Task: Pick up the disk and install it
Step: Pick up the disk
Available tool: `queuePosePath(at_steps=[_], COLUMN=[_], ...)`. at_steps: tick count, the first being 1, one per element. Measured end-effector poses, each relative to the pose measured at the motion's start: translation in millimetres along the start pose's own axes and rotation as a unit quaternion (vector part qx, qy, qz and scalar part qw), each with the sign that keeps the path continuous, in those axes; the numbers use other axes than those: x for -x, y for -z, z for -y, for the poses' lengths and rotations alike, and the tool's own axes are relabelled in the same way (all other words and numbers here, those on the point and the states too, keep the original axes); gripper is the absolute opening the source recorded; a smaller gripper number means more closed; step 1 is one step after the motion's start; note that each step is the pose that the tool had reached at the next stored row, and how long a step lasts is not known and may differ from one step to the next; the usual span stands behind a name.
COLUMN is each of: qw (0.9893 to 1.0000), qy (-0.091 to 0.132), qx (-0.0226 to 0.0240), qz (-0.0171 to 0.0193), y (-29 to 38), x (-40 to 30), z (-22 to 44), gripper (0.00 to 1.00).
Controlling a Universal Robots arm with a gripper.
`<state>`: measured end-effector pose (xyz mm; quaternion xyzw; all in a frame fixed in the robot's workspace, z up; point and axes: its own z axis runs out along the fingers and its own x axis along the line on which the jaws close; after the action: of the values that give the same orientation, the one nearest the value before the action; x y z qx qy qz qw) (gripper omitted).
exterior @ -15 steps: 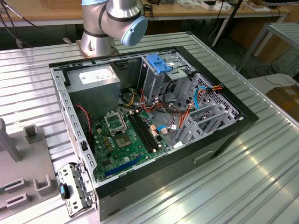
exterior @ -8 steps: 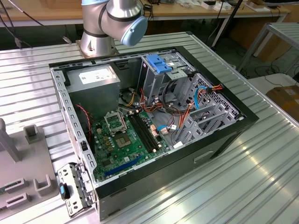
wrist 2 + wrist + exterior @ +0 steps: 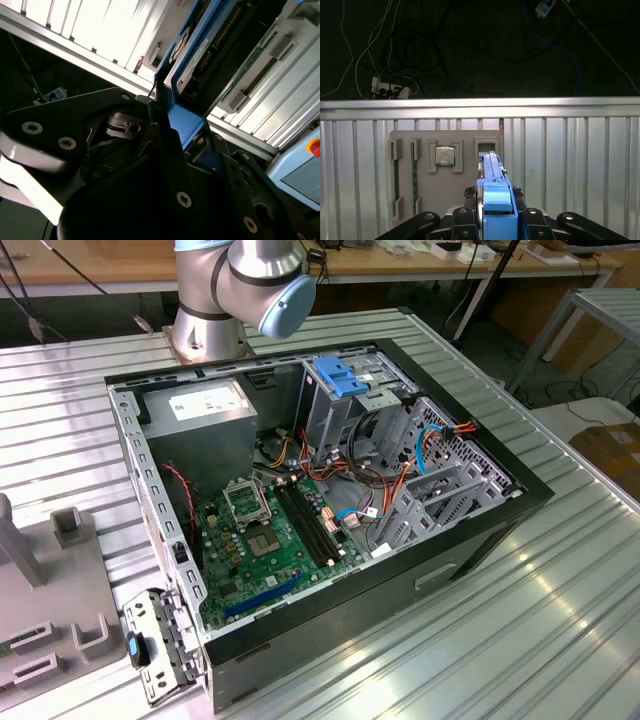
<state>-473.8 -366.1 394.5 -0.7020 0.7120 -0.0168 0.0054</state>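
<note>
Gripper (image 3: 495,201) was clamped on the disk (image 3: 490,170), held edge-on between its fingers, blue rail showing. Beyond the gripper: grey fixture plate (image 3: 405,172), processor chip (image 3: 444,155) seated in it, ribbed metal table (image 3: 580,165) underneath.

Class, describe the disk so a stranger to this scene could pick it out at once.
In the first wrist view, find the ribbed metal table, then the black claw over it. The disk stands edgewise in its grip, blue-framed, unlike the square processor chip lying flat.
</note>
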Motion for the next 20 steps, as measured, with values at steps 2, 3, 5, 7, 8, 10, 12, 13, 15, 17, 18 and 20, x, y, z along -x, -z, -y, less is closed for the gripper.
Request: queuePosePath(at_steps=[2, 3, 5, 7, 8, 10, 12, 13, 15, 17, 18, 20], qw=[1.0000, 1.0000, 1.0000, 1.0000, 1.0000, 1.0000, 1.0000, 1.0000, 1.0000, 1.0000, 1.0000, 1.0000], qy=[0.000, 0.000, 0.000, 0.000, 0.000, 0.000, 0.000, 0.000, 0.000, 0.000, 0.000, 0.000], qx=[0.0000, 0.0000, 0.0000, 0.0000, 0.0000, 0.0000, 0.0000, 0.0000, 0.0000, 0.0000, 0.0000, 0.0000], qz=[0.0001, 0.0001, 0.0003, 0.0003, 0.0003, 0.0003, 0.0003, 0.0003, 0.0004, 0.0003, 0.0004, 0.0003], y=[2.4, 3.2, 9.8, 14.6, 16.3, 25.2, 31.4, 33.2, 39.0, 43.7, 45.2, 49.2], x=[0.0, -0.1, -0.2, -0.2, -0.2, -0.4, -0.5, -0.5, -0.6, -0.7, -0.7, -0.8], z=[0.1, 0.1, 0.3, 0.5, 0.5, 0.8, 1.0, 1.0, 1.2, 1.4, 1.4, 1.6], gripper=[0.37, 0.37, 0.37, 0.37, 0.37, 0.37, 0.37, 0.37, 0.37, 0.37, 0.37, 0.37])
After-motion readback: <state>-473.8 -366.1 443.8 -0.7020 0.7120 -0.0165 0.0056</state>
